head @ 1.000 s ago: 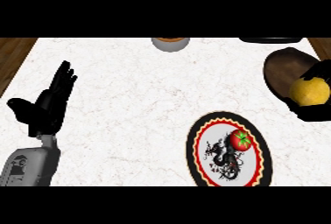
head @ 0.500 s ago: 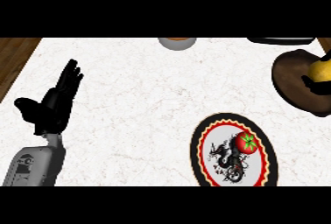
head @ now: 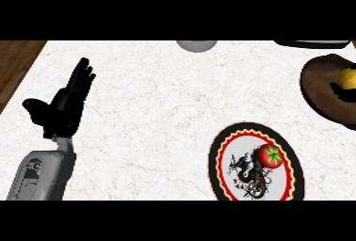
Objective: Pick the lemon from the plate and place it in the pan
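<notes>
A brown round pan lies at the right edge of the counter. The yellow lemon shows over the pan's inside, cut off by the view's right edge. A small dark part of my right hand lies right under the lemon; the rest of that hand is outside the view. The plate, black-rimmed with a red and yellow border, sits at the lower right and carries a red tomato. My left hand rests open at the left, fingers up.
A grey round object sits at the counter's far edge. A dark object shows at the top right. The wooden floor lies beyond the counter's left edge.
The lemon has moved right and away over the pan and is now half cut off by the view's edge. The left hand has hardly shifted.
</notes>
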Available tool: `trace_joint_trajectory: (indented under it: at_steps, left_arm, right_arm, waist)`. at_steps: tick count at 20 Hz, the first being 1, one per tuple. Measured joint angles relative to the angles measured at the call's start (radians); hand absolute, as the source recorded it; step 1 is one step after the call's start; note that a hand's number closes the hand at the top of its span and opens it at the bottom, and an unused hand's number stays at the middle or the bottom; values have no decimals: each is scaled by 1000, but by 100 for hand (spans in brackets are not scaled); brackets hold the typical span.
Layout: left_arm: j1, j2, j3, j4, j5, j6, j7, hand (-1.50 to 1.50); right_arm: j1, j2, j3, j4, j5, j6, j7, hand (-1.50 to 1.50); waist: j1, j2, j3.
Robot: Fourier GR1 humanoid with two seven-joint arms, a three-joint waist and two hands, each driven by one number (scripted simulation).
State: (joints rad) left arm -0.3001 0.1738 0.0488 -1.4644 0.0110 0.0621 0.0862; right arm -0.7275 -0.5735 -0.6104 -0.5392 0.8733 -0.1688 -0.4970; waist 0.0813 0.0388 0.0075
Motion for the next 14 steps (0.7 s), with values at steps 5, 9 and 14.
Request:
trace_joint_trajectory:
  at_steps: [5, 9, 14]
  left_arm:
    - [-13, 2, -2, 0, 2, -5, 5, 0]
    - [-15, -5, -6, 6, -2, -2, -1, 0]
    - [-7, -7, -2, 9, -5, 3, -7, 0]
  right_arm:
    - [-35, -23, -16, 157, -14, 99, 6, -150]
    - [-56, -41, -21, 245, -24, 198, -12, -150]
    - [-61, -55, -60, 293, -64, 226, -97, -150]
  waist:
    - [16, 5, 1]
    - [18, 7, 2]
    - [9, 5, 3]
